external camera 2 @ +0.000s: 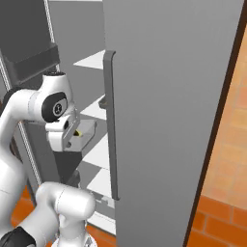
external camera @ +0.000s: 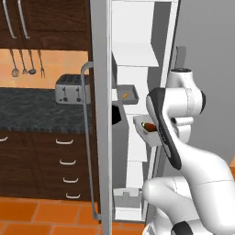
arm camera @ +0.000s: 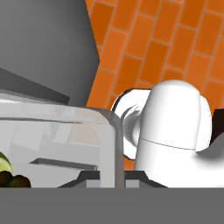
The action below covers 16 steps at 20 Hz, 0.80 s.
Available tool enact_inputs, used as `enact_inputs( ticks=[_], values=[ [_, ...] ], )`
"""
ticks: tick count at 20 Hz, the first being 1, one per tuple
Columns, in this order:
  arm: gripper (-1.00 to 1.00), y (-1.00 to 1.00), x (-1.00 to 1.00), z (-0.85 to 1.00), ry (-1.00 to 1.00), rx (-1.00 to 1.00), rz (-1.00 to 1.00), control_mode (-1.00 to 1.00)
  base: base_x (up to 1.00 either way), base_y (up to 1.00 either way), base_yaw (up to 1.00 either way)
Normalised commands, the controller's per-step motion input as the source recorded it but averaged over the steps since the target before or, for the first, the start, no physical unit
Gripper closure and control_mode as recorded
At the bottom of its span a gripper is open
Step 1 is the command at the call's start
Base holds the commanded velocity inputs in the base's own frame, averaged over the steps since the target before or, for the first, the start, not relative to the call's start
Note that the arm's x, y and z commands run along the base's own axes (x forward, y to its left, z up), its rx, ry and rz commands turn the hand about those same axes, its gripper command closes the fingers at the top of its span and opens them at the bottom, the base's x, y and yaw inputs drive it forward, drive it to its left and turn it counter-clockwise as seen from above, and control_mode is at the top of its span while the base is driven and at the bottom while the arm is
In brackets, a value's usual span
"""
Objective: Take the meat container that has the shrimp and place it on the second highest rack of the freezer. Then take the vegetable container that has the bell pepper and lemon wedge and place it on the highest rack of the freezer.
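Red bell pepper (external camera: 148, 125) sits in a clear tray; end effector grip unclear.

Dark wood cabinets (external camera: 46, 18), dark stone counter (external camera: 36, 110) bearing a toaster (external camera: 72, 88); orange tile floor (external camera: 46, 213).

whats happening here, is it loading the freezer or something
Yes. The white arm is carrying the vegetable container, with the bell pepper inside, in front of the open freezer. The meat container with the shrimp already sits on a shelf higher up in the white interior. The vegetable tray is not yet on a shelf. The hand view looks along its clear rim, so the gripper seems shut on it.
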Motion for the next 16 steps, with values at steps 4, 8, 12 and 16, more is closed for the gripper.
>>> enact_inputs(
  ticks=[4, 8, 12, 16],
  values=[
    [1.00, 0.00, 0.00, 0.00, 0.00, 0.00, 0.00, 1.00, 0.50, -0.01, -0.05],
    [1.00, 0.00, 0.00, 0.00, 0.00, 0.00, 0.00, 1.00, 0.54, 0.00, -0.01],
    [1.00, 0.00, 0.00, 0.00, 0.00, 0.00, 0.00, 1.00, 0.16, 0.04, 0.00],
    [1.00, 0.00, 0.00, 0.00, 0.00, 0.00, 0.00, 1.00, 0.05, 0.15, 0.00]
  ],
)
